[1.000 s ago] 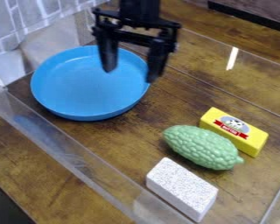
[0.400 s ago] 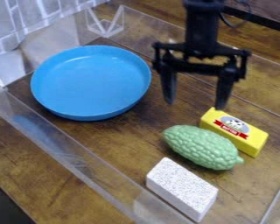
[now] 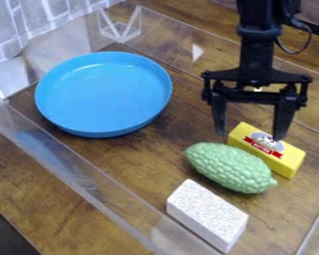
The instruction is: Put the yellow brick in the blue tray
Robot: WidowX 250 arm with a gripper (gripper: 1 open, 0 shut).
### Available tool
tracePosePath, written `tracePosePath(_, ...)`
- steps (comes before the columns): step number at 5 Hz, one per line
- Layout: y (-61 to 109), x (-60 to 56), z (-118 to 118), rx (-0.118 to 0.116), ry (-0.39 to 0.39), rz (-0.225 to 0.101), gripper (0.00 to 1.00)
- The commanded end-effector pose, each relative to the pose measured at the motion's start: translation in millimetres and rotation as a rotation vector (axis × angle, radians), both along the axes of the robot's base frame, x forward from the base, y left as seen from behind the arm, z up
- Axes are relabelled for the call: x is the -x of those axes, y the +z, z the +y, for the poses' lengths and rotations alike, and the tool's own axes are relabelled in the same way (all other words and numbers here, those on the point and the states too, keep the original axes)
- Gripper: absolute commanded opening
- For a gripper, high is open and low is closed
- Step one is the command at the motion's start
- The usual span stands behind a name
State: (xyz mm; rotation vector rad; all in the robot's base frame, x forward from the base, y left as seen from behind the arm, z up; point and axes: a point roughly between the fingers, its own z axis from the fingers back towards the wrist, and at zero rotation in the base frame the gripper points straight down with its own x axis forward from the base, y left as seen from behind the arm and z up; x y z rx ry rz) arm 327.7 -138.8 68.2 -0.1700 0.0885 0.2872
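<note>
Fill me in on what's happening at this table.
A single robot arm is going after the yellow brick to put it in the blue tray. Its tool is open, pointing down, just above the brick's far end, and holds nothing yet. The brick lies on the wooden table, to the right of the tray, which has nothing in it. A bumpy green object and a white speckled block lie in front of the brick, untouched.
</note>
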Motion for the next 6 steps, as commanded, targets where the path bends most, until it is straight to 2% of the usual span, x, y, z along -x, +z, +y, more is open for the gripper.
tracePosePath(1,13.9,-11.8,-17,0.032,0.02,-0.076,1.0)
tracePosePath(4,-7.8,-29.6,-39,0.051,0.079,-0.09,1.0)
tracePosePath(6,-19.4,-36.6,-43,0.05,0.085,-0.08,1.0)
